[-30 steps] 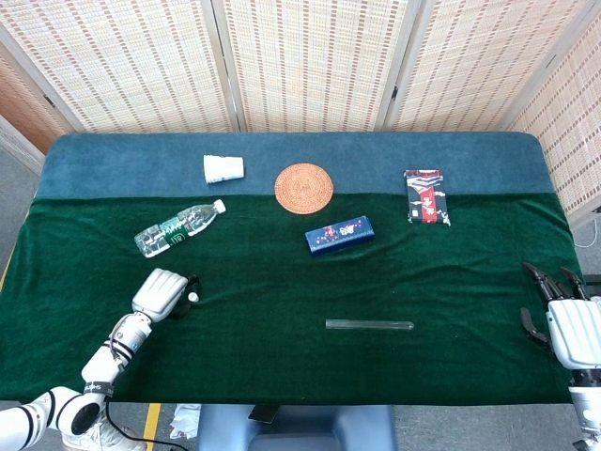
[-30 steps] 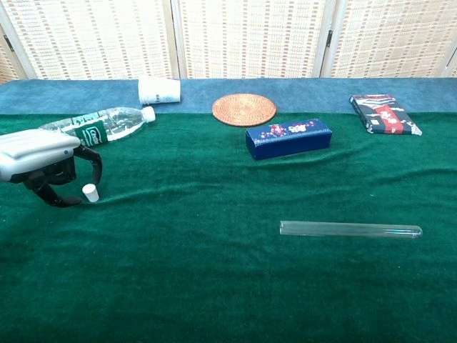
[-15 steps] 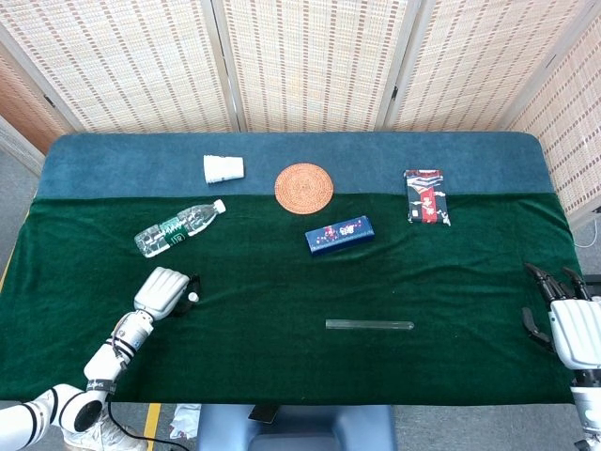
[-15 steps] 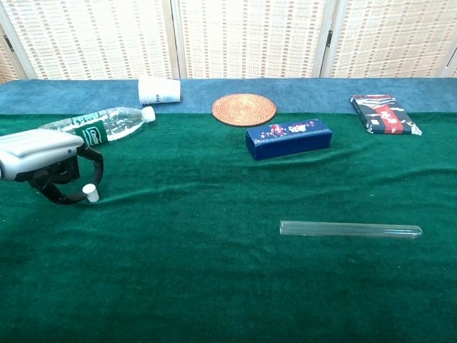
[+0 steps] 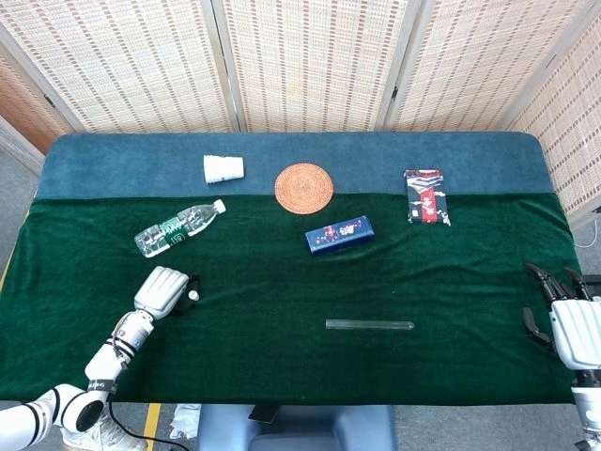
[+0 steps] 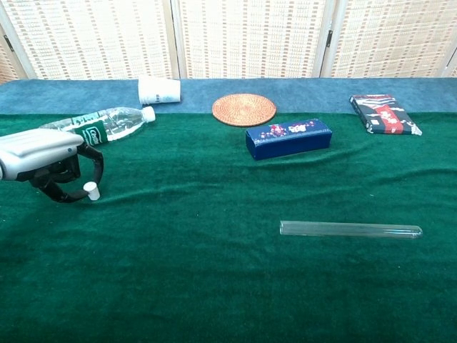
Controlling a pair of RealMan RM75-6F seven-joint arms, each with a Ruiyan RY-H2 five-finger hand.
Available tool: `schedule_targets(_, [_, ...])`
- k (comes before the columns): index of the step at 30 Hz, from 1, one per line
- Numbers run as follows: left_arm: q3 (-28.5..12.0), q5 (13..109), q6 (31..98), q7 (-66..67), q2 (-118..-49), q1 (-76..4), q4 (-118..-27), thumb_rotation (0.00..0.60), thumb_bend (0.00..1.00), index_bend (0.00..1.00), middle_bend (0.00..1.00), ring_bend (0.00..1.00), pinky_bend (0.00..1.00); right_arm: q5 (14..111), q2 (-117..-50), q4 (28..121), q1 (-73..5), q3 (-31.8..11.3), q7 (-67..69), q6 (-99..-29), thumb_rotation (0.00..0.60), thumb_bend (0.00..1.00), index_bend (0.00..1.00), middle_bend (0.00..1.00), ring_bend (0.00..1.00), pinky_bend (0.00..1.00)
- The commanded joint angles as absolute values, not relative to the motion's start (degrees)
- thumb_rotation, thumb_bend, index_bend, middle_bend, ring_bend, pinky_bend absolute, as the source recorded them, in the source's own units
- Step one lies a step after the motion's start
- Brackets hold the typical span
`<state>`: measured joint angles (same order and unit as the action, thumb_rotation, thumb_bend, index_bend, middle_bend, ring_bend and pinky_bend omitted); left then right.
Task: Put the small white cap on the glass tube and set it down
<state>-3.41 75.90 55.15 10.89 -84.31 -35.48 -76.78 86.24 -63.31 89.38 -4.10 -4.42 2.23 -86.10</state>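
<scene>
Left hand (image 6: 44, 161) sits at the far left of the chest view with its dark fingers (image 6: 91, 163) curled around the small white cap (image 6: 90, 189), pinching it right at the cloth, though whether it's actually off the green table cloth (image 6: 214, 286) is hard to say. Glass tube (image 6: 350, 229) lies flat, lower right of centre, well apart from the cap. Right hand (image 5: 571, 319) only shows at the head view's right edge, partly cut off, fingers spread and holding nothing.
</scene>
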Motion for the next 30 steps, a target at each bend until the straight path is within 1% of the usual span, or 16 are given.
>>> schedule_targets(1, [-3.7, 76.5, 55.9, 9.0, -83.9, -35.2, -77.0, 0.6, 0.47, 0.57, 1.0, 0.99, 0.88, 86.8, -62.7, 90.3, -4.4, -4.3, 1.6, -85.7, 0.6, 0.53, 0.13, 0.28, 0.35, 0.13])
schedule_targets(3, [-4.1, 77.0, 56.8, 6.8, -82.9, -34.8, -77.9, 0.6, 0.47, 0.57, 1.0, 0.99, 0.88, 87.7, -61.8, 91.8, -5.0, -3.8, 1.8, -84.8, 0.6, 0.52, 0.13, 0.3, 0.37, 0.17])
schedule_targets(5, [-4.5, 77.8, 58.0, 4.7, -82.0, -34.4, -78.9, 0.6, 0.47, 0.57, 1.0, 0.99, 0.88, 88.6, -60.7, 93.4, -5.8, -3.3, 2.2, -83.2, 0.6, 0.47, 0.14, 0.33, 0.39, 0.23])
schedule_targets(6, [-4.7, 78.3, 58.8, 3.3, -81.3, -34.2, -79.5, 0.6, 0.47, 0.57, 1.0, 0.99, 0.88, 89.3, -60.3, 94.3, -6.5, -3.1, 1.9, -82.2, 0.6, 0.44, 0.14, 0.35, 0.41, 0.27])
schedule_targets(7, [-4.9, 78.6, 59.3, 2.2, -80.8, -34.0, -80.1, 0.6, 0.47, 0.57, 1.0, 0.99, 0.88, 89.7, -60.2, 95.0, -7.0, -3.0, 1.5, -81.6, 0.6, 0.43, 0.15, 0.38, 0.44, 0.31])
schedule_targets(9, [-5.3, 79.4, 60.6, -0.2, -79.5, -33.5, -81.5, 0.6, 0.47, 0.57, 1.0, 0.99, 0.88, 90.7, -60.5, 96.4, -8.3, -2.8, 0.1, -79.7, 0.6, 0.42, 0.16, 0.44, 0.51, 0.41])
schedule_targets(13, [-5.5, 81.3, 63.3, -3.6, -77.4, -32.4, -83.7, 0.6, 0.47, 0.57, 1.0, 0.99, 0.88, 91.1, -61.9, 98.9, -11.6, -2.6, -2.2, -74.5, 0.6, 0.38, 0.19, 0.55, 0.69, 0.6])
schedule_targets(15, [-5.4, 82.3, 64.6, -4.8, -76.4, -31.9, -84.9, 0.6, 0.47, 0.57, 1.0, 0.99, 0.88, 90.7, -63.2, 99.8, -13.7, -2.5, -3.7, -71.0, 0.6, 0.36, 0.19, 0.62, 0.78, 0.7])
schedule_targets(19, [-4.8, 83.8, 66.1, -6.1, -74.8, -31.0, -86.5, 0.6, 0.47, 0.57, 1.0, 0.99, 0.88, 88.4, -66.7, 100.3, -17.4, -2.8, -7.3, -64.4, 0.6, 0.35, 0.23, 0.81, 0.93, 0.87])
schedule_targets(22, [-4.4, 84.4, 66.4, -6.6, -74.2, -30.6, -87.0, 0.6, 0.47, 0.57, 1.0, 0.99, 0.88, 85.5, -70.0, 99.8, -19.9, -3.1, -11.1, -59.9, 0.6, 0.35, 0.28, 0.88, 1.0, 0.95])
schedule_targets(26, [-3.9, 84.5, 66.2, -7.2, -73.8, -30.3, -86.8, 0.6, 0.47, 0.57, 1.0, 0.99, 0.88, 80.2, -74.5, 98.5, -22.5, -3.8, -14.9, -55.6, 0.6, 0.35, 0.31, 0.92, 1.0, 0.99])
schedule_targets(30, [-3.7, 84.5, 66.0, -7.9, -73.8, -30.1, -86.2, 0.6, 0.47, 0.57, 1.0, 0.99, 0.88, 77.4, -77.8, 97.3, -23.7, -3.9, -16.9, -54.2, 0.6, 0.35, 0.34, 0.95, 1.0, 1.0])
